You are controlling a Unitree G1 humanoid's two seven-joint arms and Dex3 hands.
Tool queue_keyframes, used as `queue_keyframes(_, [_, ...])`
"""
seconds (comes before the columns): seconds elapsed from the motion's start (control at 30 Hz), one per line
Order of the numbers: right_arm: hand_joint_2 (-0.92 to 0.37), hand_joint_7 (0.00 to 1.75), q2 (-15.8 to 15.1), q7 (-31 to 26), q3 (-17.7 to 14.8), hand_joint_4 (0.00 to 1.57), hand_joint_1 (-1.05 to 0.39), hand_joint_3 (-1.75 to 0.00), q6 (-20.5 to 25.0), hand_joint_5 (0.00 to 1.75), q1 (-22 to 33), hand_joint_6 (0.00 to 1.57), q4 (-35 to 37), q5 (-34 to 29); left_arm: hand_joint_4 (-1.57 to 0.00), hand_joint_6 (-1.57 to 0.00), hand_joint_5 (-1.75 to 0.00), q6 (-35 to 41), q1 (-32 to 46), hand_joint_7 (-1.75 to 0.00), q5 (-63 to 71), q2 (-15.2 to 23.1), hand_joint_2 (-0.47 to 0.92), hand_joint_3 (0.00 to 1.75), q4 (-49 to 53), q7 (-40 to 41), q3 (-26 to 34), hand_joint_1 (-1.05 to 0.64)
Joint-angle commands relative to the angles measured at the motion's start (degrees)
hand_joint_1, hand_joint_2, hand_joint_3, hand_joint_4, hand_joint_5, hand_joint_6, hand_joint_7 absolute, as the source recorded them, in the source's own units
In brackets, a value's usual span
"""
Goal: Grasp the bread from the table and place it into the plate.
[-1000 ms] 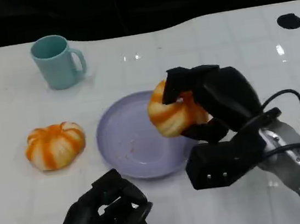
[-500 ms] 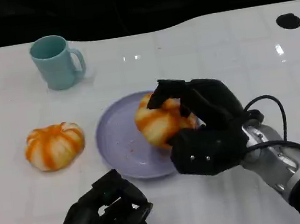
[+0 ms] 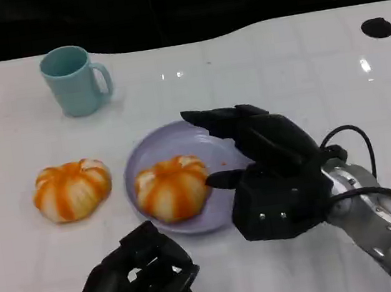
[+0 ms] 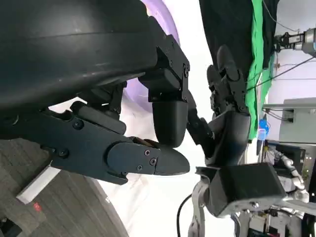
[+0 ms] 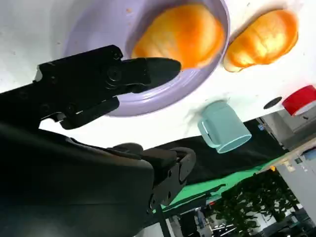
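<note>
We note one bread [image 3: 171,189] lying in the plate [image 3: 180,137], our right hand [image 3: 267,172] spread wide and empty just beside it, so placing looks done and next we should draw that hand clear of the desk [image 3: 278,63].

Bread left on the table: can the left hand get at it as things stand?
Probably yes. The bread on the table lies apart from the plate, with bare table between it and the left hand, which holds nothing.

bread [image 3: 171,189] on plate [image 3: 154,148] | right robot hand [image 3: 270,168] open beside
</note>
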Motion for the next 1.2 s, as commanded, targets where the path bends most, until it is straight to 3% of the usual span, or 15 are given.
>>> queue_keyframes(0.03, [-0.92,0.01,-2.9,3.1,-1.7,0.02,-0.64,-0.29,-0.8,0.18,3.5,0.16,-5.4,2.9,-0.63,-0.54,-1.75,0.4,0.2,-1.6,-0.2,0.5,0.92,0.25,-0.2,0.0,0.0,-0.59])
queue_keyframes(0.4, [-0.92,0.03,-8.6,6.6,-6.8,0.05,-0.58,-0.25,-8.6,0.31,15.1,0.2,-16.3,11.1,-0.63,-0.55,-1.75,0.2,-0.4,-1.61,0.1,0.7,0.92,0.24,0.3,0.1,0.3,-0.6])
queue_keyframes(0.57, [-0.92,0.08,-9.5,9.0,-9.6,0.01,-0.53,-0.22,-12.5,0.7,20.2,0.31,-20.1,17.8,-0.64,-0.54,-1.75,0.4,-0.5,-1.61,0.1,0.7,0.92,0.25,0.4,0.1,0.3,-0.58])
queue_keyframes(0.63, [-0.92,0.09,-9.4,10.0,-10.5,0.0,-0.52,-0.22,-13.9,0.78,21.7,0.33,-20.9,20.2,-0.64,-0.54,-1.75,0.2,-0.6,-1.61,0.2,0.7,0.92,0.25,0.5,0.1,0.3,-0.58])
queue_keyframes(0.8, [-0.92,0.27,-7.7,12.0,-13.6,0.34,-0.35,-0.18,-16.8,1.0,27.5,0.63,-24.2,29.4,-0.64,-0.54,-1.75,0.0,-0.9,-1.61,0.4,0.6,0.92,0.26,0.8,0.2,0.3,-0.58])
queue_keyframes(0.87, [-0.91,0.43,-7.1,13.0,-14.5,0.48,-0.25,-0.22,-17.7,1.1,29.3,0.71,-25.2,32.5,-0.64,-0.54,-1.75,-0.1,-1.0,-1.61,0.4,0.6,0.92,0.26,1.0,0.1,0.4,-0.58])
queue_keyframes(0.9, [-0.88,0.56,-6.8,13.4,-14.9,0.52,-0.23,-0.3,-17.8,1.14,30.2,0.68,-25.9,33.9,-0.64,-0.55,-1.75,-0.1,-1.0,-1.61,0.3,0.5,0.92,0.25,1.1,0.1,0.4,-0.59])
queue_keyframes(0.93, [-0.78,0.75,-6.6,13.8,-15.3,0.58,-0.2,-0.5,-17.8,1.2,30.9,0.66,-26.4,34.8,-0.65,-0.55,-1.75,0.0,-1.1,-1.62,0.2,0.5,0.92,0.25,1.2,0.1,0.5,-0.6])
queue_keyframes(1.03, [-0.56,1.04,-6.5,14.2,-16.7,0.66,-0.15,-0.97,-17.9,1.37,33.2,0.68,-28.1,35.7,-0.65,-0.55,-1.75,0.3,-1.2,-1.62,0.3,0.6,0.92,0.24,1.1,0.2,0.6,-0.6])
queue_keyframes(1.2, [-0.46,1.32,-6.4,16.0,-17.9,0.74,-0.05,-1.28,-14.3,1.58,37.4,0.75,-32.4,38.8,-0.65,-0.55,-1.75,-0.4,-1.7,-1.62,0.0,0.6,0.92,0.25,2.1,-0.2,0.9,-0.59])
